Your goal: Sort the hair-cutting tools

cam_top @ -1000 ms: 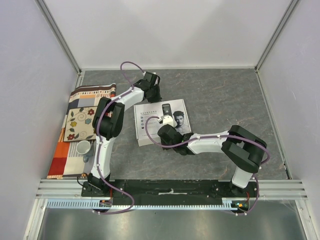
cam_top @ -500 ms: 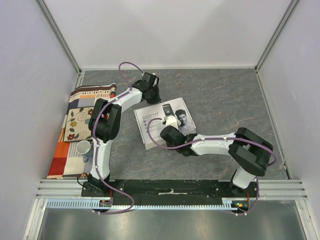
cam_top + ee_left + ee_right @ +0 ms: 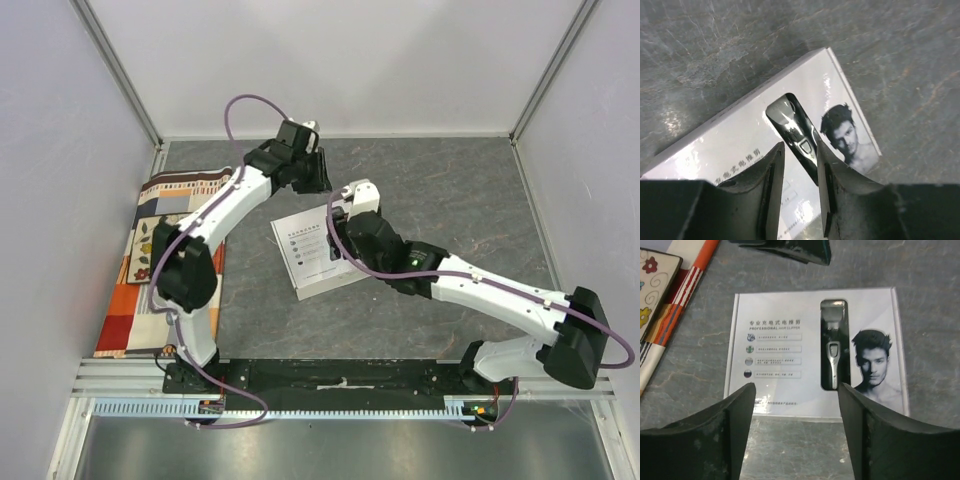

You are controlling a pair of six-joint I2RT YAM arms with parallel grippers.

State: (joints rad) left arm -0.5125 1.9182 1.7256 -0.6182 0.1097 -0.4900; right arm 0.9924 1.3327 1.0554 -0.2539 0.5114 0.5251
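- One white box (image 3: 308,255) lies flat on the grey table (image 3: 450,200), with one patterned cloth (image 3: 118,305) well to its left.
- One clipper (image 3: 832,347) shows through the box's window, beside a printed face.
- Left gripper (image 3: 800,146): fingers narrowly apart and holding nothing, with the clipper directly below the gap.
- Right gripper (image 3: 796,388): fingers wide and holding nothing, with the clipper just beyond the tips, nearer the right finger.

Box (image 3: 310,262) lies mid-bench (image 3: 460,185), cloth (image 3: 130,300) to its left at the bench edge; clipper (image 3: 832,350) sits inside the box, right of centre.
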